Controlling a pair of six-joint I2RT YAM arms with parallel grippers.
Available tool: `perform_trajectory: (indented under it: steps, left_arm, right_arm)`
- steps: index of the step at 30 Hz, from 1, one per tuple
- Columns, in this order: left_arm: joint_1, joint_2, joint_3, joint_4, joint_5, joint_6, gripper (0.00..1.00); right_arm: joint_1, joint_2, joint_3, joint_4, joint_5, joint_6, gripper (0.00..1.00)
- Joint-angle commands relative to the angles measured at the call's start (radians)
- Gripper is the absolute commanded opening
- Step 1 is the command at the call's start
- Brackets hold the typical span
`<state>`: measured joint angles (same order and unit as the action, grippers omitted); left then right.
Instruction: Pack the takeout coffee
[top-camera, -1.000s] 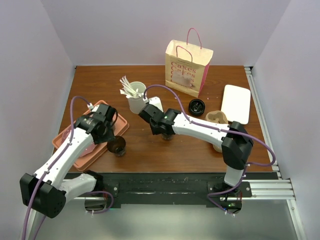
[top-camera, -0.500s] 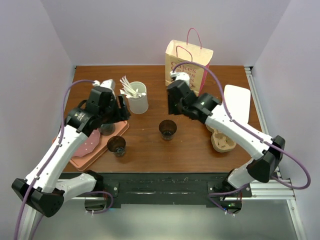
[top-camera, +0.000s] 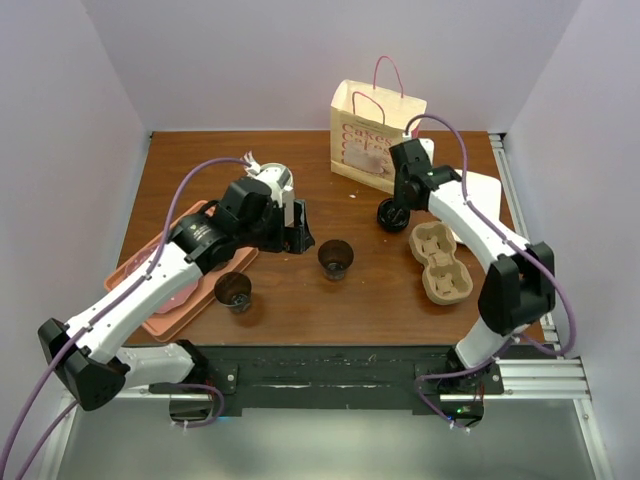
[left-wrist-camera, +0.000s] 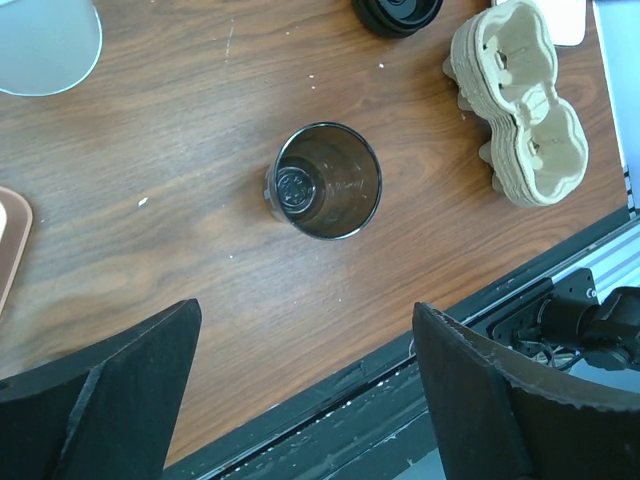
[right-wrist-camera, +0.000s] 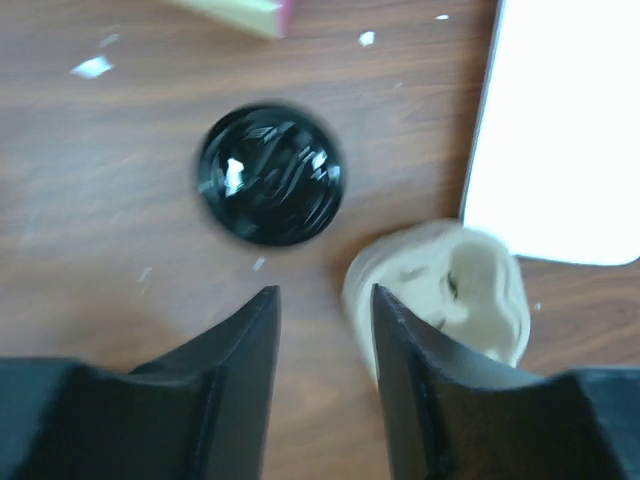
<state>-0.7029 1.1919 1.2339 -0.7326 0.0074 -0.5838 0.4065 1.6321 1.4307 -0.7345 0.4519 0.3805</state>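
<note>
A lidless dark brown takeout coffee cup (top-camera: 336, 258) (left-wrist-camera: 328, 180) stands upright in the middle of the table. A second dark cup (top-camera: 233, 290) stands by the salmon tray (top-camera: 160, 305). The black lid (top-camera: 388, 220) (right-wrist-camera: 270, 175) (left-wrist-camera: 397, 12) lies flat on the wood, apart from both cups. My left gripper (top-camera: 298, 238) (left-wrist-camera: 305, 310) hangs wide open just left of the middle cup, holding nothing. My right gripper (top-camera: 399, 203) (right-wrist-camera: 322, 295) hovers open over the table beside the lid, with nothing between its fingers.
The tan pulp carrier (top-camera: 440, 262) (left-wrist-camera: 520, 100) (right-wrist-camera: 450, 290) lies right of the lid. A paper bag (top-camera: 375, 130) stands at the back. A white cup of stirrers (top-camera: 275, 180) (left-wrist-camera: 45, 45) sits behind my left arm. A white flat tray (top-camera: 478, 200) (right-wrist-camera: 565, 130) lies far right.
My right gripper left the middle cup and swung back right over the lid, jaws widening. My left arm swung from the salmon tray toward the middle cup and opened wide.
</note>
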Motion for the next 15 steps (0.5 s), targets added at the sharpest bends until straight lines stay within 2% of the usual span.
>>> perform_trajectory:
  steps: [1, 4, 9, 15]
  left_arm:
    - [0.000, 0.014, 0.068, -0.023, -0.004, -0.027, 0.94]
    - [0.000, -0.006, 0.041, -0.018, -0.020, -0.057, 0.92]
    - [0.002, -0.049, 0.048, -0.008, -0.012, -0.067, 0.90]
    - [0.000, -0.058, 0.065, -0.011, -0.037, -0.053, 0.89]
  right_arm:
    - [-0.107, 0.092, 0.028, 0.131, -0.085, -0.064, 0.42]
    - [-0.161, 0.185, 0.068, 0.167, -0.154, -0.089, 0.41]
    - [-0.172, 0.241, 0.068, 0.244, -0.254, -0.166, 0.42]
    - [-0.175, 0.316, 0.125, 0.213, -0.249, -0.183, 0.42]
